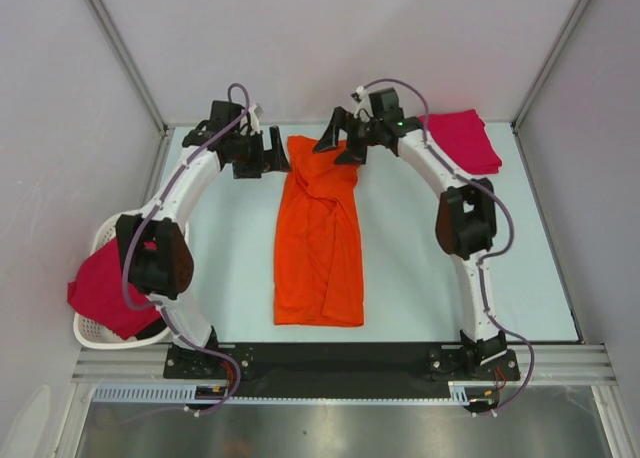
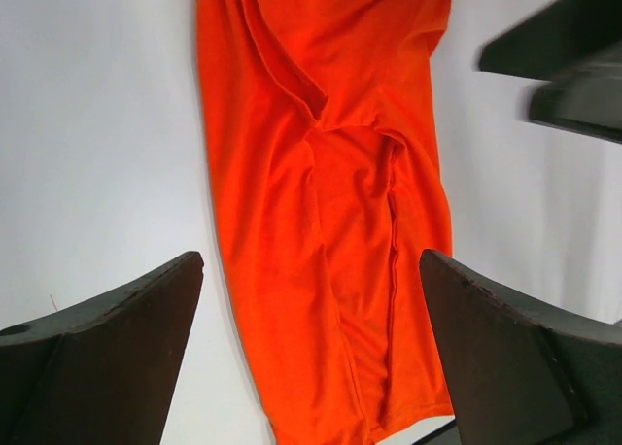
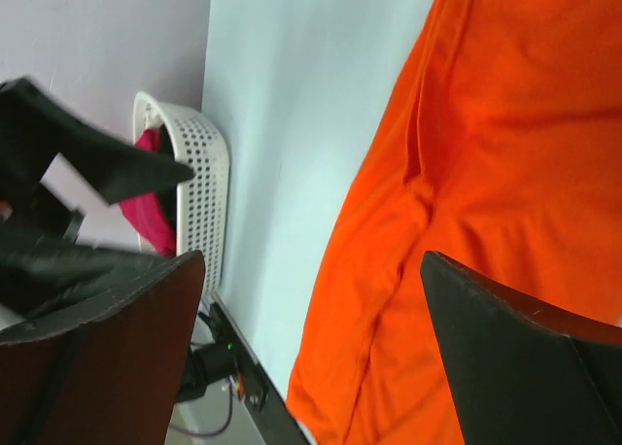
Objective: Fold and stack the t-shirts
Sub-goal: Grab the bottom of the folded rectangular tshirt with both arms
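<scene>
Pale bench carried orange t-shirt; left fingers, right fingers released. Rumpled far end might skew next fold.

- One orange t-shirt.
- Two crimson-pink t-shirts in sight: a folded crimson-pink t-shirt to the far right of the orange t-shirt, and a draped crimson-pink t-shirt to its near left. Whether the folded one hides more beneath it cannot be told.
- One white basket, near left of the orange t-shirt.
- Two arms, one on each side of the orange t-shirt: left arm, right arm.
- Two grippers at its far end: left gripper, right gripper.
</scene>
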`<move>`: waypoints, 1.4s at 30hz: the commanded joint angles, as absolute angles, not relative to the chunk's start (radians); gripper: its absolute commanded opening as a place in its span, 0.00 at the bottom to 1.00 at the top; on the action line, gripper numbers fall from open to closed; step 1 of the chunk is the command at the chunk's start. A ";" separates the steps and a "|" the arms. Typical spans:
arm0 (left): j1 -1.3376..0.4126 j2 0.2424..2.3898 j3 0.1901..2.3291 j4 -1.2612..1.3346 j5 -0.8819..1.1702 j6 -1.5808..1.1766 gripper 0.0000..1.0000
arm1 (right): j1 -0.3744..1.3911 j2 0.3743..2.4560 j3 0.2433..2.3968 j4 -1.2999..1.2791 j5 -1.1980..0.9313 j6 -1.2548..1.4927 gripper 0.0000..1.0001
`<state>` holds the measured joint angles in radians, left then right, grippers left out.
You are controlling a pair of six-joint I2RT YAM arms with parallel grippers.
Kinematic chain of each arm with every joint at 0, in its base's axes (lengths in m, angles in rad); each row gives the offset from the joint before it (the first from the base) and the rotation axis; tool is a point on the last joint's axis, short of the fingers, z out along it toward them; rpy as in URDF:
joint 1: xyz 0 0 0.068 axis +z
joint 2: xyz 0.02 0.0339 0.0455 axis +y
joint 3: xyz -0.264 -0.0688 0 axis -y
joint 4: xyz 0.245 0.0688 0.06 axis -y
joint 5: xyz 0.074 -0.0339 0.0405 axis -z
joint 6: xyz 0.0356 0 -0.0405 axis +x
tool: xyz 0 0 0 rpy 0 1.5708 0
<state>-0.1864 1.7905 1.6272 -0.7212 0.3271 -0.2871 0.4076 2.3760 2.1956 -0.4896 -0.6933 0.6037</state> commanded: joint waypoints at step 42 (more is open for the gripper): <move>-0.658 1.727 0.957 -0.634 0.881 -0.347 0.86 | 0.229 1.839 1.437 -0.730 -0.686 0.255 0.93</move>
<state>-0.6144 1.6611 0.8944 -0.7097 0.8700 -0.3176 0.2516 1.8996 1.4536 -0.7029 -0.6632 0.2932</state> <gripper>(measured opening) 0.877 0.933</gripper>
